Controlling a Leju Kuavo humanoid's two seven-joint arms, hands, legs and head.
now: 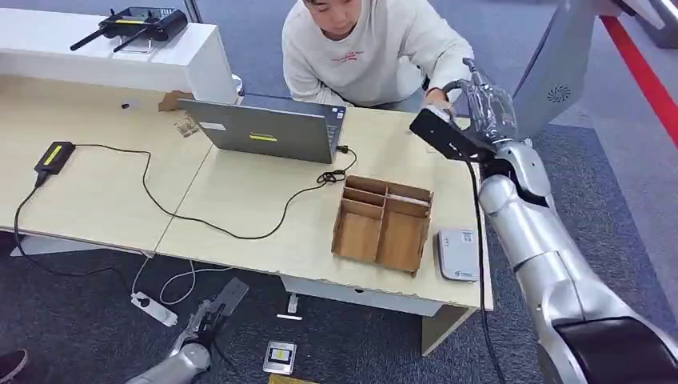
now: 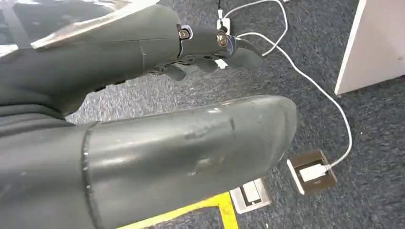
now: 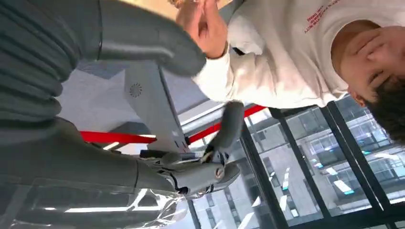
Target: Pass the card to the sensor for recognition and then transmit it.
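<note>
Light wood-laminate worktop (image 1: 96, 192), two sections butted together, on white panel legs. White raised counter (image 1: 96, 60) along the far-left edge. Dark blue-grey carpet floor (image 1: 80, 328) with a brass floor socket box (image 1: 280, 357) and a white power strip (image 1: 153, 309). Red stripe (image 1: 644, 76) at far right. Dark-framed glass windows (image 3: 305, 162).

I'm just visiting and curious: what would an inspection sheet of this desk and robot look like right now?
Surface: pale wooden desk, mostly bare.
Job's things: white card reader near the desk's front edge; card not made out.
Clutter: laptop, cardboard divider box.
Hands: right hand raised toward the person, fingers apart; left hand hanging low over the carpet.
Cables: black cable across the desk; white cable on the floor.
Surroundings: grey carpet.
</note>
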